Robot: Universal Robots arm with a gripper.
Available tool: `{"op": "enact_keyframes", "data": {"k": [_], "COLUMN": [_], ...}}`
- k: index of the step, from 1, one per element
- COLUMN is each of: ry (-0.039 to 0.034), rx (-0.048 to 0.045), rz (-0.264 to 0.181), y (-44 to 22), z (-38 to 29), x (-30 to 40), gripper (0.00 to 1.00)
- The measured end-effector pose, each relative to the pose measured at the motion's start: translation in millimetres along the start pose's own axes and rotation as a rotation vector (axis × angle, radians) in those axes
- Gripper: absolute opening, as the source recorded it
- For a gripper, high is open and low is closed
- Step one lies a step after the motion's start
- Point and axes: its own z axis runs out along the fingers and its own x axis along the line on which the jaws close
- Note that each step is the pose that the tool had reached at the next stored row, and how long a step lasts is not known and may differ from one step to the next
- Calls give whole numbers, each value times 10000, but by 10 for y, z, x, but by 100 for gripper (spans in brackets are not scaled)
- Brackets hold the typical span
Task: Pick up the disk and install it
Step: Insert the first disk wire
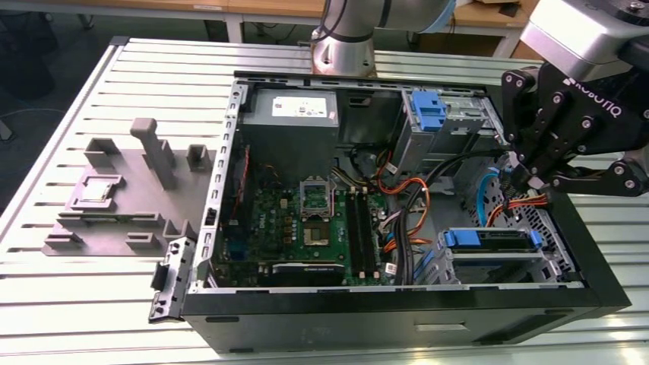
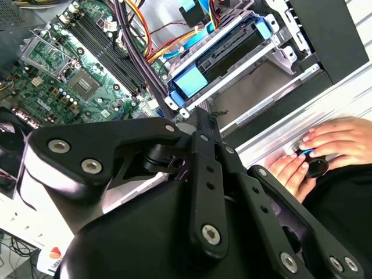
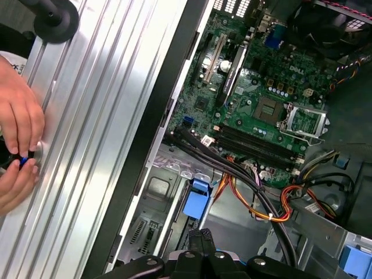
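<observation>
Disk (image 1: 490,240): framed by its blue carrier, lying in the drive cage (image 1: 497,266) at 4 o'clock in the open computer case (image 1: 406,319). Gripper (image 1: 530,181): above it toward 2 o'clock, fingers pressed together, holding nothing. Motherboard (image 1: 304,220): centre. Power supply (image 1: 294,110): 11 o'clock.

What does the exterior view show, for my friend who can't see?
A robot arm's black pincer hangs over an open computer case, at the exterior view's right. A blue-framed disk sits in the case's metal cage, and a grey fixture lies on the slatted table at the view's left.
</observation>
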Motion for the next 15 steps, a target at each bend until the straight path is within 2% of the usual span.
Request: {"op": "enact_keyframes", "data": {"k": [8, 15], "ry": [-8, -7], "rx": [1, -10], "rz": [-142, -890], "y": [0, -1], "z": [0, 1], "x": [0, 1], "gripper": [10, 10]}}
